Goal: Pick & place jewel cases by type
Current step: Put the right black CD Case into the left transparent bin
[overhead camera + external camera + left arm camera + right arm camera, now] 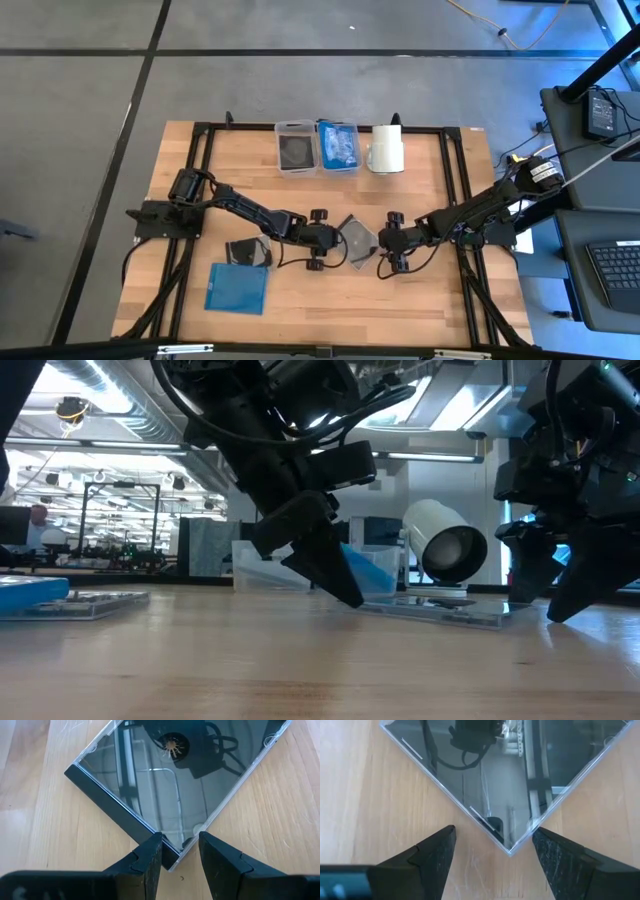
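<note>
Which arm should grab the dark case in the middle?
Probably left. The left gripper has its narrowly open fingers straddling a corner of the dark case, nearly gripping it. The right gripper is open wider, its fingers standing clear on either side of the opposite corner.

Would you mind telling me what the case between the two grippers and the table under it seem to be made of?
The case looks like hard glossy plastic: clear lid mirroring the ceiling, dark spine. The table looks like pale wood with visible grain, matte or lightly sealed.
</note>
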You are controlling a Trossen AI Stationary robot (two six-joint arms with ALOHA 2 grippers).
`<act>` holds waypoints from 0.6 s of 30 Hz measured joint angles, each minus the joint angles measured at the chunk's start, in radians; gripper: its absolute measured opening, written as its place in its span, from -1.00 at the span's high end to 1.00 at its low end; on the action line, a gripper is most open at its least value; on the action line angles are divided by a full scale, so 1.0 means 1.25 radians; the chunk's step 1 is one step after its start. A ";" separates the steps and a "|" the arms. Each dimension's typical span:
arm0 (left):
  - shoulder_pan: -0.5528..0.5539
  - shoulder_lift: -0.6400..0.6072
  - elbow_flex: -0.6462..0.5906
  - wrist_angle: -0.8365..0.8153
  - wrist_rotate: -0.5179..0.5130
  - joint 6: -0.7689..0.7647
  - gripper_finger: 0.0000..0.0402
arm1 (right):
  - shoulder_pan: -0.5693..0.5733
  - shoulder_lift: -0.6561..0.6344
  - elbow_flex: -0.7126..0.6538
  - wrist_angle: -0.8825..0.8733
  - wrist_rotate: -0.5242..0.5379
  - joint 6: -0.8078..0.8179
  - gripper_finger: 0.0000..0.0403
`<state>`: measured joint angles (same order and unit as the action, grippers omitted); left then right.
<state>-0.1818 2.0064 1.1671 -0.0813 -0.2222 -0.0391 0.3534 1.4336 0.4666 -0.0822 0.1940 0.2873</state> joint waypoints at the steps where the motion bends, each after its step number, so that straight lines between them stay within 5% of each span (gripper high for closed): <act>1: 0.000 0.000 0.000 0.002 0.000 0.000 0.37 | 0.000 0.000 0.000 0.000 0.000 0.000 -0.36; 18: 0.000 0.000 0.001 0.013 -0.001 0.000 0.27 | 0.000 0.000 0.001 0.000 0.005 -0.003 -0.36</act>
<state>-0.1814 2.0064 1.1679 -0.0652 -0.2237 -0.0387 0.3534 1.4334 0.4675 -0.0826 0.2001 0.2837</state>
